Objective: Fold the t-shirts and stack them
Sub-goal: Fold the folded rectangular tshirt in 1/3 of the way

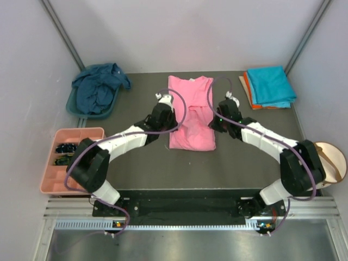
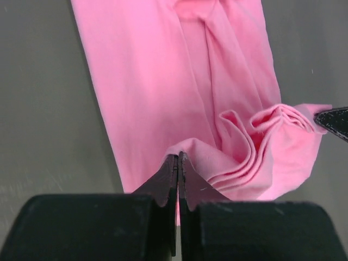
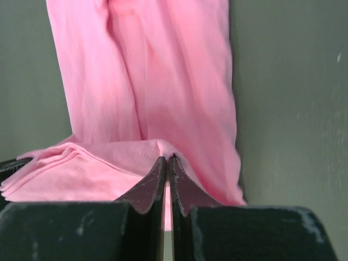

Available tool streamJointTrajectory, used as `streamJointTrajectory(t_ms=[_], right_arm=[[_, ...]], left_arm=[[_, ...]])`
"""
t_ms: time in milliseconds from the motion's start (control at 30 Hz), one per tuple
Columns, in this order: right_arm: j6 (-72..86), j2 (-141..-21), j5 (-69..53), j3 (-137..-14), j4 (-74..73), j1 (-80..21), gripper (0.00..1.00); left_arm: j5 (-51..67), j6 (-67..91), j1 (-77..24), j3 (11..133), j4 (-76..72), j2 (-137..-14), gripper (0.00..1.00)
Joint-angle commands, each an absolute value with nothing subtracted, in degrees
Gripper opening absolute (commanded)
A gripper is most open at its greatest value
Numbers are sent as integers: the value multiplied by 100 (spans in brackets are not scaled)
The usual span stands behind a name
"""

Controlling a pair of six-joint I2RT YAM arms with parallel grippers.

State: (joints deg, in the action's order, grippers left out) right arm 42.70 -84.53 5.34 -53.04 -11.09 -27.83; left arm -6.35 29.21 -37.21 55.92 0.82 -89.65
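Note:
The bright pink t-shirt point(image 1: 190, 111) lies lengthwise in the middle of the dark table, folded into a narrow strip. Its near end is lifted and bunched into folds point(image 2: 261, 147). My left gripper point(image 2: 178, 156) is shut on the left corner of that lifted edge. My right gripper point(image 3: 166, 159) is shut on the right corner, pinching the stitched hem. From above, both grippers point(image 1: 175, 120) point(image 1: 216, 122) flank the shirt's middle. The navy blue t-shirt point(image 1: 98, 89) is crumpled in the teal basin. The turquoise t-shirt point(image 1: 270, 84) lies folded on the orange one point(image 1: 247, 89) at the back right.
The teal basin point(image 1: 73, 106) stands at the back left. A salmon-pink compartment tray point(image 1: 76, 133) with small dark items sits at the left edge. A round tan object point(image 1: 331, 157) lies at the right edge. Grey walls enclose the table.

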Motion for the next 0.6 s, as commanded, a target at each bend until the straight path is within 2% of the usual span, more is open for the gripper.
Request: streamJointTrajectory(t_ms=[0, 300, 567], right_arm=[[3981, -9069, 159, -5967, -520, -2382, 0], [3955, -10449, -403, -7136, -483, -1899, 0], [3938, -10749, -475, -7576, -562, -1714, 0]], left_arm=[[-265, 2593, -3446, 6266, -457, -9561, 0], [139, 2628, -3032, 7083, -729, -10608, 0], [228, 2628, -2751, 7207, -782, -10951, 0]])
